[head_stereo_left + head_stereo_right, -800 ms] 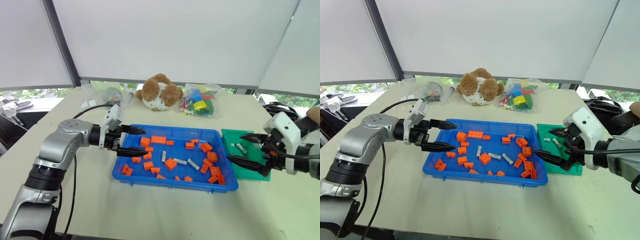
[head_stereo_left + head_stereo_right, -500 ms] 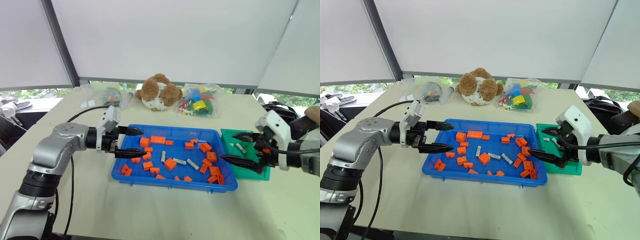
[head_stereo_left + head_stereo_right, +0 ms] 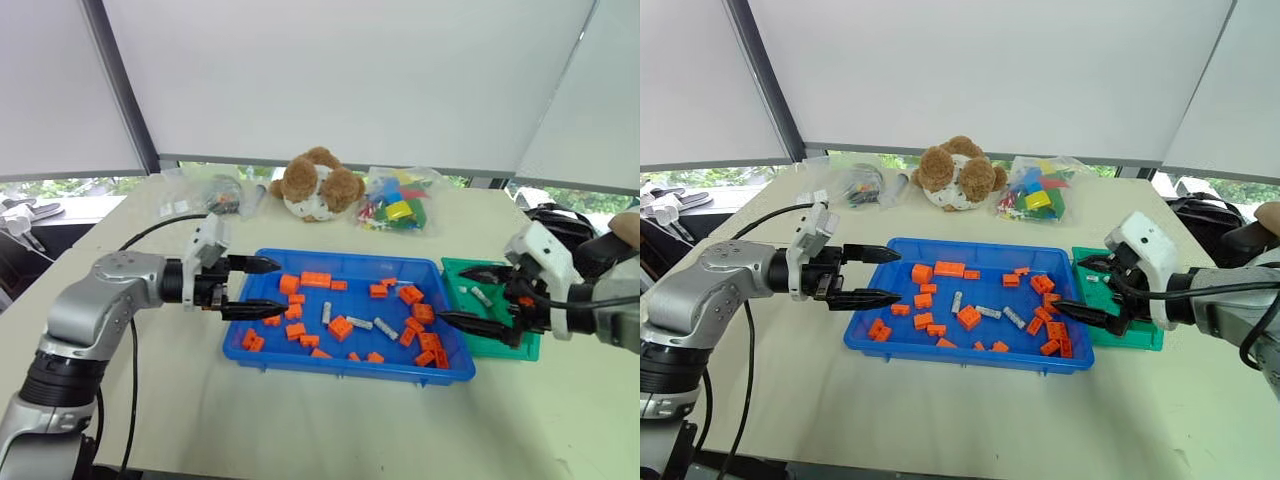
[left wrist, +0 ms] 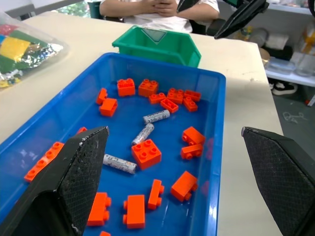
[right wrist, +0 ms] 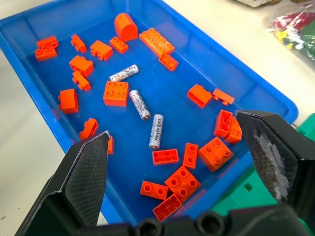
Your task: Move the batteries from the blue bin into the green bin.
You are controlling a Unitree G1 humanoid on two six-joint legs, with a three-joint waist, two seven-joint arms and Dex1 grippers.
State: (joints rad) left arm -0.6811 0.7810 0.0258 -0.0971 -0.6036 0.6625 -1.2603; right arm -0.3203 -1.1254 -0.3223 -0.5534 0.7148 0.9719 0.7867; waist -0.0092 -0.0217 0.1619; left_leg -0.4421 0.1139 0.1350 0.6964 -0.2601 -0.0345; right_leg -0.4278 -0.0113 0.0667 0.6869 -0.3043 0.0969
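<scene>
Silver-grey arm shells, white wrist housings and black pointed fingers [image 3: 248, 310] are seen; a black cable [image 3: 150, 232] is looped along the left arm.

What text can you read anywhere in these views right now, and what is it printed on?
"Herbright" or something close to it, uncertain: dark lettering along the battery nearest the right gripper, lying in the blue bin.
The other two batteries carry dark print, too small to read.
The bag of coloured blocks behind the bin shows no readable lettering.
</scene>
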